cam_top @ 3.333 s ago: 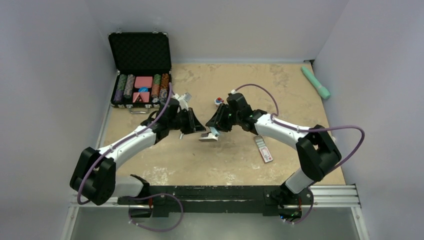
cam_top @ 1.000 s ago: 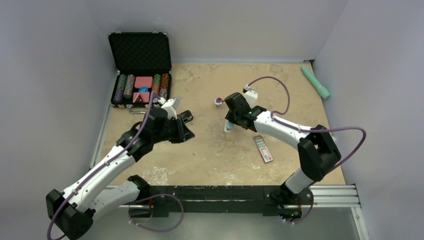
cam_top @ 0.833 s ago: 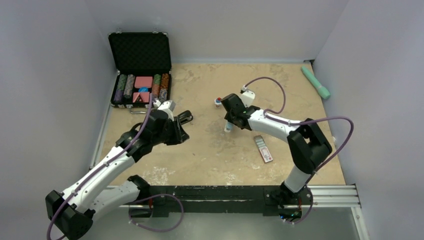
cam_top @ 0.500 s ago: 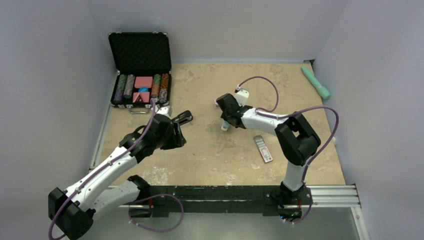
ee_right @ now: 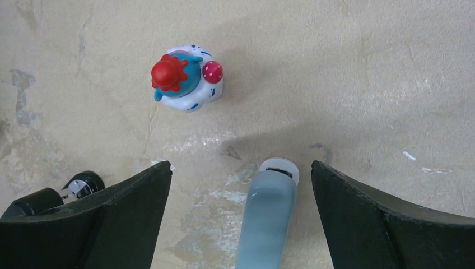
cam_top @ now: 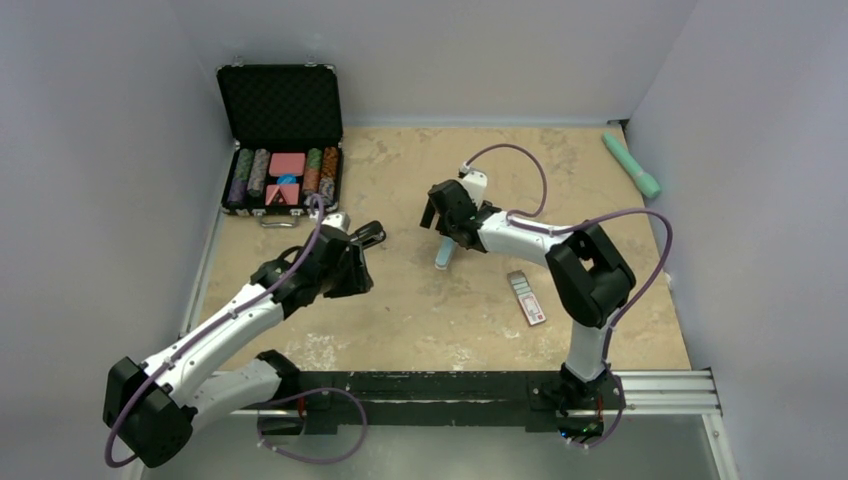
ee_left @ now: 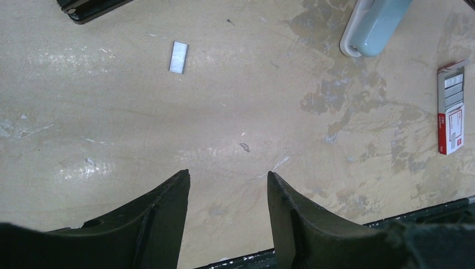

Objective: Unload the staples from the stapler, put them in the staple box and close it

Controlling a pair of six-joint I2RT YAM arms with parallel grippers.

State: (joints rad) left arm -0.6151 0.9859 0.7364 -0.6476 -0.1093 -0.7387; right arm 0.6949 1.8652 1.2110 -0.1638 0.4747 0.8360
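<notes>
The stapler (cam_top: 365,235) is slim and black and lies on the table; in the left wrist view only its end (ee_left: 89,7) shows at the top left. The staples (ee_left: 178,57), a tiny silvery strip, lie loose on the table right of that end. My left gripper (ee_left: 227,176) hovers open and empty nearer the table's front, just below the stapler in the top view (cam_top: 350,278). My right gripper (ee_right: 241,165) is open wide, straddling a pale blue-grey bar (ee_right: 268,218) without touching it.
The blue-grey bar (cam_top: 443,255) lies mid-table. A red-and-white packet (cam_top: 527,297) sits to its right. A small red-and-blue toy figure (ee_right: 187,78) stands just beyond the right fingers. An open case of poker chips (cam_top: 283,140) is at the back left, a teal stick (cam_top: 632,165) at the back right.
My right gripper has opened and let go of the blue-grey bar, which now rests on the table, and it shifted right and back. My left gripper opened and drew slightly toward the front.
</notes>
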